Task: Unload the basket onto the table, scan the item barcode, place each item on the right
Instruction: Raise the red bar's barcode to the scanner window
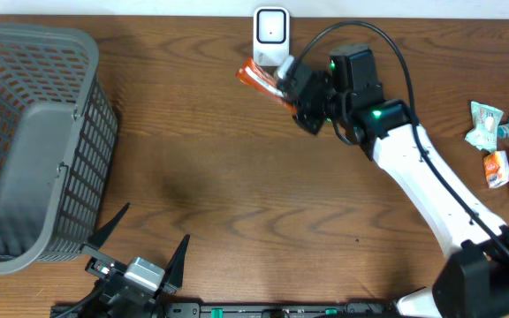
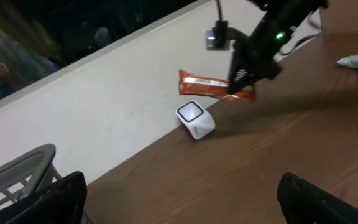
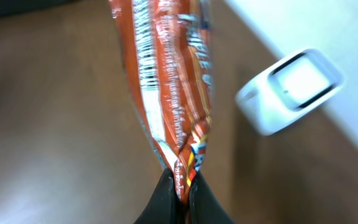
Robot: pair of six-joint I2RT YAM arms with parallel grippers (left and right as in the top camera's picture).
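Far left of the scanner (image 1: 271, 31), a grey basket (image 1: 91, 141) is parked, prob as the drop spot for scanned stuff. The left gripper (image 1: 157, 223) is kept high over the near table edge, well apart from the scanner. Its fingers are spread wide w/ nothing between them, so it's out of the way.

The scanner is set against the back wall w/ its window tilted up, so an item can be shown to it from above. The orange snack wrapper (image 1: 259, 78) is held in the air just in front of & above the scanner, not touching it. It's pinched by one crimped end in the right gripper (image 3: 182, 194), fingers squeezed together on that seam, so the printed faces are left uncovered.

A white printed strip is seen along one side in the right wrist view. Whether that's the barcode can't be told, too blurry. Well right of the scanner, a few more packets (image 1: 502, 132) are left lying, prob next in line.
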